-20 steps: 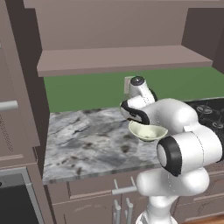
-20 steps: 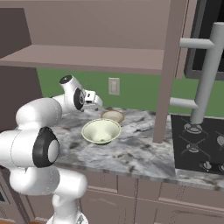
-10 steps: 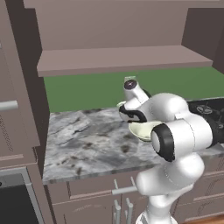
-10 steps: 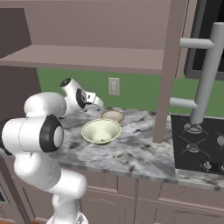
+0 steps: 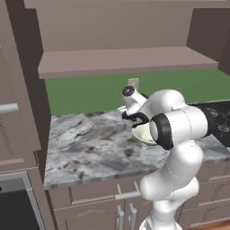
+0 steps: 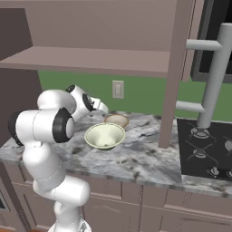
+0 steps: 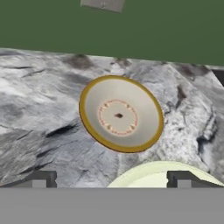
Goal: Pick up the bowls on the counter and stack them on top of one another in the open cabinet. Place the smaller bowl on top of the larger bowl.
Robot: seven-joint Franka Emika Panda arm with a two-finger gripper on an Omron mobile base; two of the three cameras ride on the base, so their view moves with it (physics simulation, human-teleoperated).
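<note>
While the gripper [image 7: 109, 179] hovers with jaws wide apart and empty, the 2 bowls, small [image 7: 120, 113] and large [image 6: 105, 136], sit one behind the other on the counter [image 6: 145, 158].

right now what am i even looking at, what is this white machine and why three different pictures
It is a white robot arm in a simulated kitchen. Two pictures come from cameras on its base, behind it to its left and right; the third looks along its hand. On the counter sit a large bowl and a small bowl behind it. The gripper is open and holds nothing, hovering above the bowls. Above is an open cabinet shelf, and a stovetop lies to the right.
</note>
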